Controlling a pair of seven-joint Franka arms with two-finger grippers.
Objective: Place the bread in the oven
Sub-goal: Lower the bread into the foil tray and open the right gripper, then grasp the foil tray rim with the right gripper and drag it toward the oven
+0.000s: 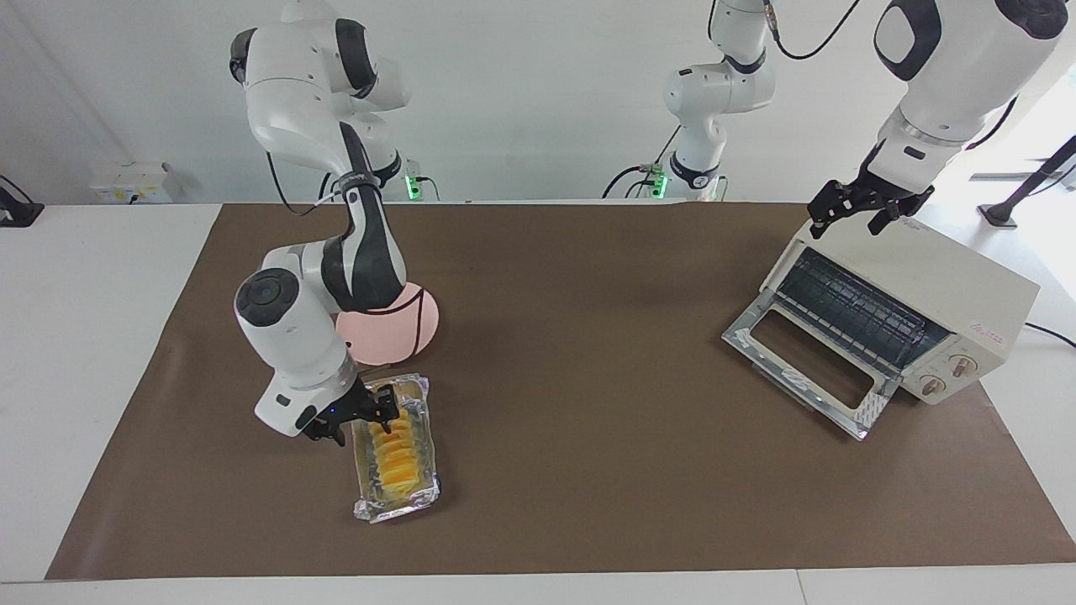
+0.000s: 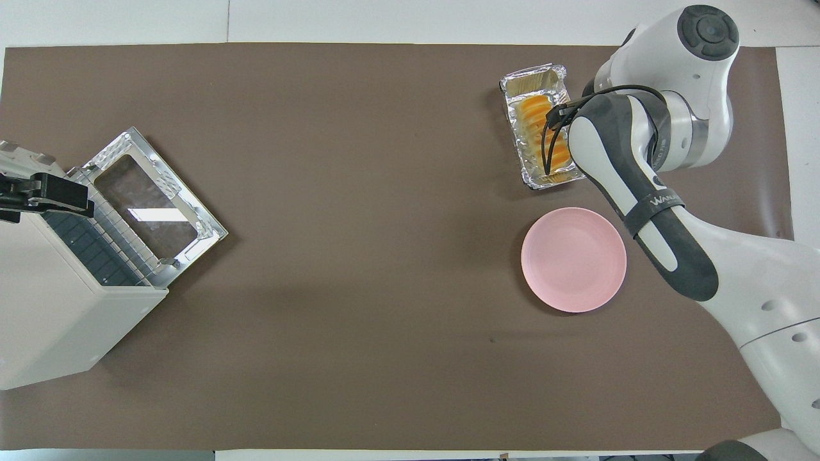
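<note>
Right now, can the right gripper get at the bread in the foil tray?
Probably yes. The right gripper hangs low at the edge of the foil tray, beside the bread, and nothing covers the loaf from above.

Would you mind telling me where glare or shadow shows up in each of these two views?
Overhead view: a bright white reflection sits on the glass of the open door of the cream-white toaster oven, and the crinkled silver foil tray glints. Facing view: strong light washes out the corner beside the oven; the right arm casts a soft shadow on the brown mat beside the round pink plate.
</note>
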